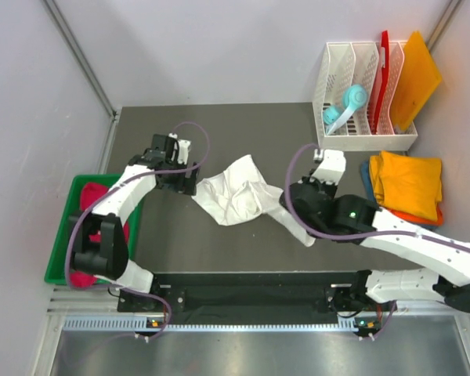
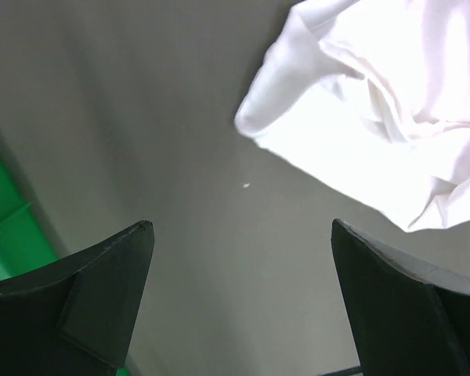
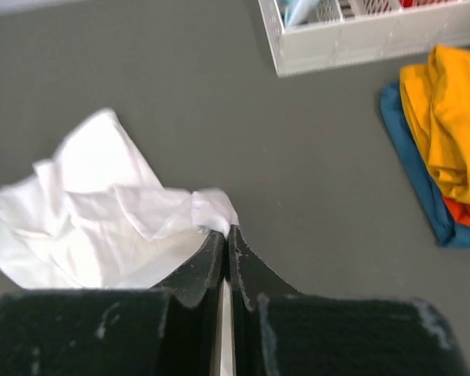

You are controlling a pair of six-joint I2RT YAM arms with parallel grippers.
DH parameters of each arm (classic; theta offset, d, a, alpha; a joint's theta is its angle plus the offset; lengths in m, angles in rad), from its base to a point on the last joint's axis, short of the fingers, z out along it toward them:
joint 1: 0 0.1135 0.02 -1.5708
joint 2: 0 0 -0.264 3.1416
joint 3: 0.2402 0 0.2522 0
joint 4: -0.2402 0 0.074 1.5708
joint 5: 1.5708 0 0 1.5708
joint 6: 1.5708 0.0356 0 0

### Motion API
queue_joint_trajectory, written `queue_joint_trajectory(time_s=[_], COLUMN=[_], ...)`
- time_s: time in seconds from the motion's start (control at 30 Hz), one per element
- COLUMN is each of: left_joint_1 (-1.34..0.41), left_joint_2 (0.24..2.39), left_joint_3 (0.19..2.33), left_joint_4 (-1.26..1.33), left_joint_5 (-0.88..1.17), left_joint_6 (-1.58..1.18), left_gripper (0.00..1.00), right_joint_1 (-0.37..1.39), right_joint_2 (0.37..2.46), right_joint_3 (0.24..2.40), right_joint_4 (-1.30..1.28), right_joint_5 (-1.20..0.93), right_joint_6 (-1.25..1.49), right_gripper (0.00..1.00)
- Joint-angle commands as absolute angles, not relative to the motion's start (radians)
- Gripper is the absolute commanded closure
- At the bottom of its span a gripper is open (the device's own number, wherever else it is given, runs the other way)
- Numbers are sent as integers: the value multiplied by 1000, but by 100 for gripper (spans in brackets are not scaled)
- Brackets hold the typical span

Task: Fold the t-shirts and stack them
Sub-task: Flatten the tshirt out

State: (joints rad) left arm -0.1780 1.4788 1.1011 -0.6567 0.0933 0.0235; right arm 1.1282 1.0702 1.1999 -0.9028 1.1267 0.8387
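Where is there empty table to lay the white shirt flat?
Bare table lies behind the white t-shirt, left of the white rack, and in front of the shirt. Crowded: the folded shirt stack at right, the green bin at left.

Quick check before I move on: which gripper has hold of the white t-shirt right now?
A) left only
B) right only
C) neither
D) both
B: the right gripper is pinched shut on an edge of the white t-shirt, while the left gripper stands wide open over the table beside the cloth, not touching it.
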Motion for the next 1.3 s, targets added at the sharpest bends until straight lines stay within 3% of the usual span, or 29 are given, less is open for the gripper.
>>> queue_joint_trajectory(time_s=[0.0, 0.27, 0.47, 0.6, 0.63, 0.7, 0.73, 0.83, 0.87, 1.27], left_joint_1=[-244, -273, -272, -272, -273, -273, -273, -273, -273, -265], left_joint_2=[1580, 1816, 1865, 1871, 1874, 1885, 1887, 1887, 1884, 1686], left_joint_3=[1180, 1321, 1341, 1333, 1338, 1344, 1350, 1359, 1361, 1460], left_joint_4=[-591, -581, -578, -574, -575, -583, -587, -597, -598, -632], left_joint_5=[98, 83, 63, 60, 61, 60, 58, 51, 46, -41], left_joint_6=[17, 2, 2, 3, 3, 3, 2, 3, 2, 20], left_gripper=[1, 1, 2, 21, 35, 48, 66, 96, 100, 100], right_joint_1=[1155, 1161, 1161, 1161, 1161, 1161, 1161, 1161, 1161, 1125], right_joint_2=[1138, 1178, 1161, 1140, 1135, 1128, 1124, 1129, 1127, 1114], right_joint_3=[1152, 1180, 1163, 1134, 1121, 1114, 1109, 1109, 1109, 1182], right_joint_4=[-1002, -996, -999, -1022, -1020, -1015, -1011, -1005, -996, -901], right_joint_5=[1082, 1075, 1080, 1081, 1078, 1075, 1075, 1078, 1078, 1137], right_joint_6=[985, 980, 973, 1017, 1020, 1025, 1025, 1020, 1016, 829], right_gripper=[100, 100, 100, 100, 100, 100, 100, 100, 100, 100])
